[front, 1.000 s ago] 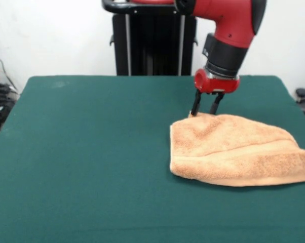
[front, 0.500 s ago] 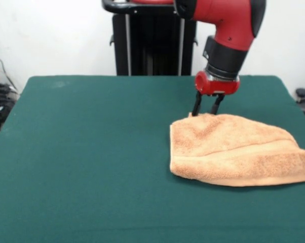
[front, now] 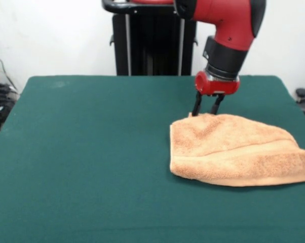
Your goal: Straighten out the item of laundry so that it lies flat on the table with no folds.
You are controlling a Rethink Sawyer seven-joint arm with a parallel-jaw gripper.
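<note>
- The orange-tan towel (front: 238, 152) lies on the right half of the green bench (front: 91, 152), folded over on itself, with a thick doubled edge along its near side.
- Its right end runs out of the picture.
- The pincer (front: 205, 110) hangs from the red arm (front: 228, 30) at the towel's far left corner.
- Its two dark fingers (front: 196, 105) stand a little apart, tips at the cloth's edge; whether they grip it I cannot tell.

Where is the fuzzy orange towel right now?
In the front view, the folded orange-tan terry towel lies at the right side of the dark green table, its far corner beneath the red arm's gripper.
</note>
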